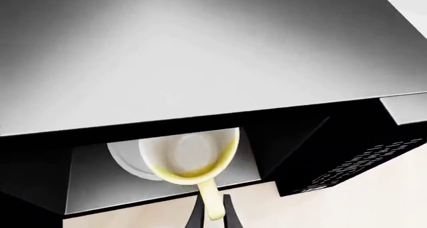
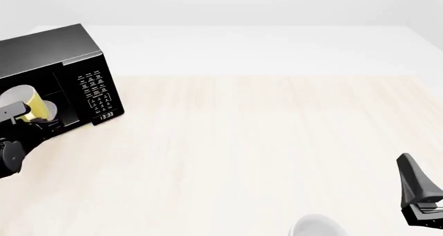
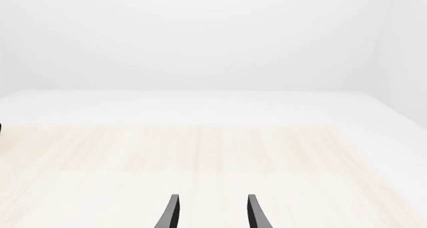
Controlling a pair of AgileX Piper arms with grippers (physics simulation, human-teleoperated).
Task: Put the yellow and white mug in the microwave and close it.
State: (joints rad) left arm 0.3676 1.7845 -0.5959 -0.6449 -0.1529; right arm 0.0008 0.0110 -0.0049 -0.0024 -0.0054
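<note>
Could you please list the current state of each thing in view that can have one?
microwave: open.
yellow and white mug: inside the microwave over the turntable plate, empty.
left gripper: shut on the mug's handle.
right gripper: open, holding nothing.

Pale wood-grain tabletop [image 2: 263, 142], smooth and matt. The microwave [image 2: 49, 49] wears a black shell with a soft satin sheen on top. The yellow and white mug [image 1: 190, 155] looks glazed and smooth, ceramic-like. The left end effector [image 1: 213, 215] fingers are plain matt black.
</note>
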